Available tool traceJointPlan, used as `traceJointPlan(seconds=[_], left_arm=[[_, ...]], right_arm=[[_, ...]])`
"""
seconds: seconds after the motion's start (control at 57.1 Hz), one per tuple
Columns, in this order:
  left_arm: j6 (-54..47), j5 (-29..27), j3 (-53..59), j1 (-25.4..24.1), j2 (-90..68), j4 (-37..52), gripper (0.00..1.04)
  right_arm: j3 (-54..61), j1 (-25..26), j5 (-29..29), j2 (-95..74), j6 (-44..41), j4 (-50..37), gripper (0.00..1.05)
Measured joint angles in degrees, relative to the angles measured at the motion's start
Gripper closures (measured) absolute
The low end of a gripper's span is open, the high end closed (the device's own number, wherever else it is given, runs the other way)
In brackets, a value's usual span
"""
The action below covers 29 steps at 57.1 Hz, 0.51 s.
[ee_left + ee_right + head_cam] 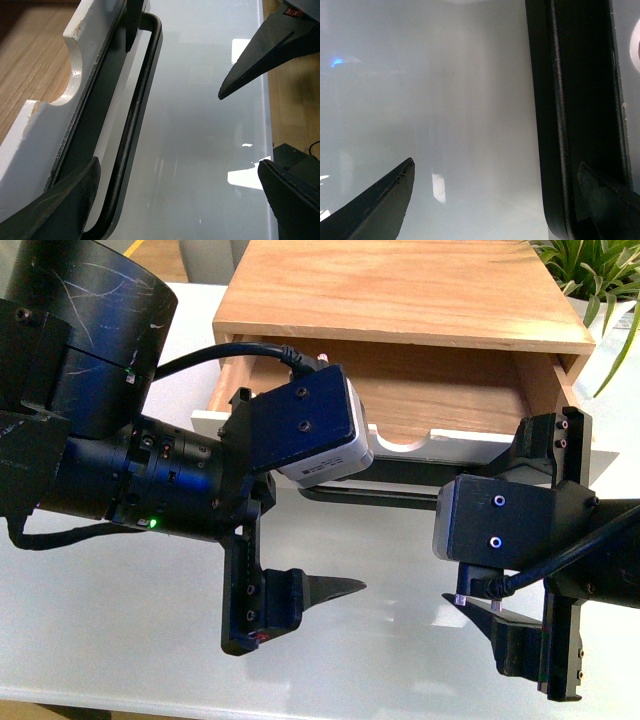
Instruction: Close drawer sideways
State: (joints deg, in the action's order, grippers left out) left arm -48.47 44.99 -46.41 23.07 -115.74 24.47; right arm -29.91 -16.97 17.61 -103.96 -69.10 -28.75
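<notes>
Left fingers (325, 588) and right fingers (488, 612) both spread apart, one of each beside the long black bar handle (135, 115) of the open light-wood, white-fronted drawer (450, 390).

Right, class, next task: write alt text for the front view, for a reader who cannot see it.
A wide, shallow light-wood drawer with a white front stands pulled out of a wooden cabinet on a white table. In front of it, the robot's left tool and right tool, both open, sit at its black handle.
</notes>
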Motion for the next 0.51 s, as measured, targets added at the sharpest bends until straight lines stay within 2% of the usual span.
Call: traceJointPlan(seconds=[0.508], left_arm=[[-1.9,-1.7,-1.7,0.2,-1.8,-1.6,0.09]], right_arm=[[-1.1,-0.2,0.0,-1.9,-1.5,0.1,0.09]])
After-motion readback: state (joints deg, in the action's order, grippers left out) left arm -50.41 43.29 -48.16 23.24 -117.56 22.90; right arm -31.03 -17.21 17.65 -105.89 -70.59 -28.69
